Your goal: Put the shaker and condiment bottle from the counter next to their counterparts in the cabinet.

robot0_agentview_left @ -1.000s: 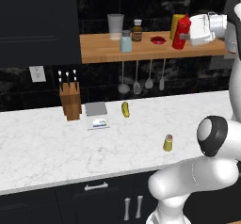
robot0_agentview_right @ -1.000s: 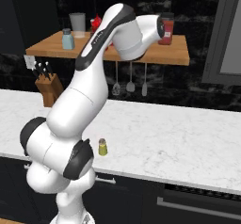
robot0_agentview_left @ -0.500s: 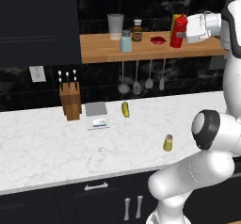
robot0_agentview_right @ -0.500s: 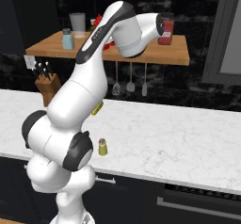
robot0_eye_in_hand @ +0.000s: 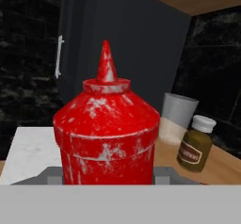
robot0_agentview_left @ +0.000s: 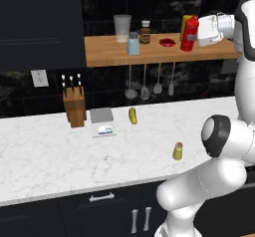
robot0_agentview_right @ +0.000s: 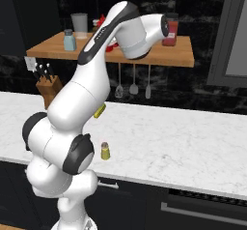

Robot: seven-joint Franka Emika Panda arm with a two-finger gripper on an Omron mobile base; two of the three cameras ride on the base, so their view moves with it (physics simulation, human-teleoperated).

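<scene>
Clamped by the hand [robot0_agentview_left: 195,32] over the cabinet [robot0_agentview_left: 109,56], upright and just in front of the wide yellow bottle [robot0_agentview_left: 185,21]: the condiment bottle [robot0_agentview_left: 189,33]. Left standing alone on the surface [robot0_agentview_left: 45,151], well below, near its front edge: the shaker [robot0_agentview_left: 178,151]. Further along the shelf, beside a grey cup [robot0_agentview_left: 122,28] and a brown jar [robot0_agentview_left: 145,32]: the pale blue shaker [robot0_agentview_left: 133,44].

Red condiment bottle [robot0_agentview_left: 189,33], olive-yellow shaker [robot0_agentview_left: 177,151], grey-veined white counter [robot0_agentview_left: 45,156], light-brown cabinet [robot0_agentview_left: 107,56].
</scene>
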